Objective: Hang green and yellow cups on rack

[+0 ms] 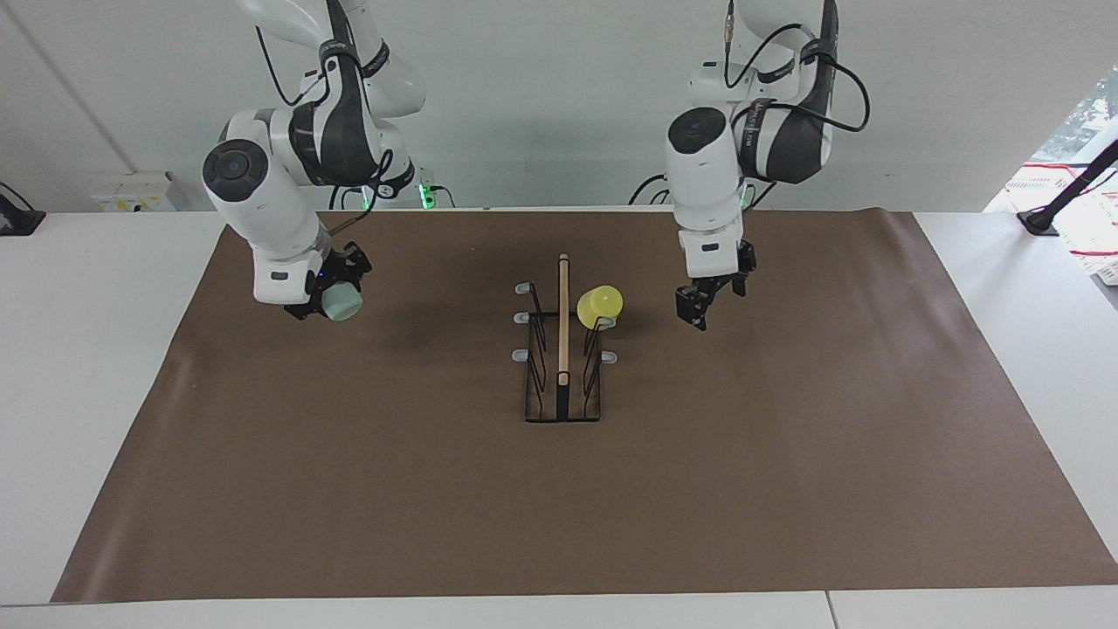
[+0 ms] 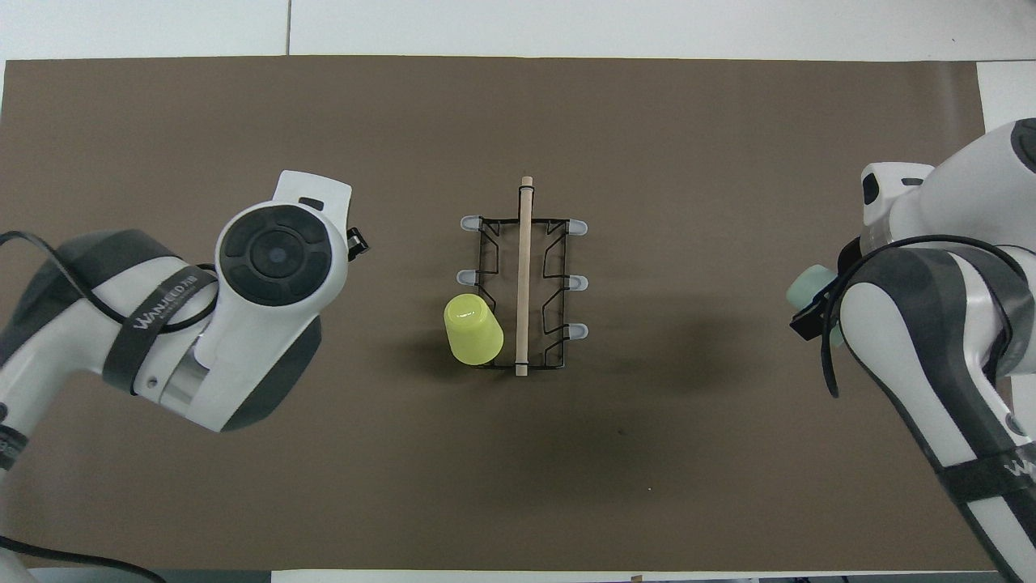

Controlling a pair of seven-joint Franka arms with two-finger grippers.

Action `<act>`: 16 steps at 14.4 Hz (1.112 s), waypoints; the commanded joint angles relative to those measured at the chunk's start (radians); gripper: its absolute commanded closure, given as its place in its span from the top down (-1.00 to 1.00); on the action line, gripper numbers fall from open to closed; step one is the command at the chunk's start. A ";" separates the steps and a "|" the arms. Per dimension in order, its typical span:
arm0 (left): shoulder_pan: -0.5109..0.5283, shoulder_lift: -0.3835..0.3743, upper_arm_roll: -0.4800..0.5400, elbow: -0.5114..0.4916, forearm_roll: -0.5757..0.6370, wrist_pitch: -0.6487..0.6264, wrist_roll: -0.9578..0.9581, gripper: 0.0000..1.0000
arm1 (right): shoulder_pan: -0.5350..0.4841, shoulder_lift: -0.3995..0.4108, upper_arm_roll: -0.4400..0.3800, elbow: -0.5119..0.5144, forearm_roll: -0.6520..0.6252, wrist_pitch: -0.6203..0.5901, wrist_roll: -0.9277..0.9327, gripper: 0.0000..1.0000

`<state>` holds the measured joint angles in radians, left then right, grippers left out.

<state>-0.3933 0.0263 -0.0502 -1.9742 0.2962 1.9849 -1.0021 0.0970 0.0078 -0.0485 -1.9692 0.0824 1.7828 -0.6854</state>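
The yellow cup (image 1: 600, 305) hangs tilted on 1 prong of the rack (image 1: 563, 367), on the side toward the left arm's end of the table and on the prong row nearest the robots. The left gripper (image 1: 701, 306) hangs in the air beside the rack over the brown mat (image 1: 786, 454), its fingers spread and holding nothing, apart from that cup. The right gripper (image 1: 321, 295), fingers clamped on the green cup (image 1: 341, 301), is raised over the mat toward the right arm's end.
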 commanded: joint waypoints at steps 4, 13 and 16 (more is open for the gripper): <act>0.267 -0.088 0.000 -0.008 -0.297 -0.011 0.645 1.00 | -0.036 -0.061 -0.002 -0.016 0.528 -0.045 -0.037 -1.00; 0.452 -0.074 0.006 0.218 -0.342 -0.239 0.947 1.00 | 0.147 -0.233 0.006 -0.382 1.402 0.308 -0.538 -1.00; 0.442 -0.060 0.004 0.277 -0.336 -0.308 0.951 1.00 | 0.237 -0.218 0.006 -0.491 1.724 0.325 -0.858 -1.00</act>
<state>0.0486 -0.0559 -0.0397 -1.7529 -0.0338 1.7329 -0.0698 0.2877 -0.1797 -0.0396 -2.3638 1.6348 2.0943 -1.3715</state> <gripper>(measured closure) 0.000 0.326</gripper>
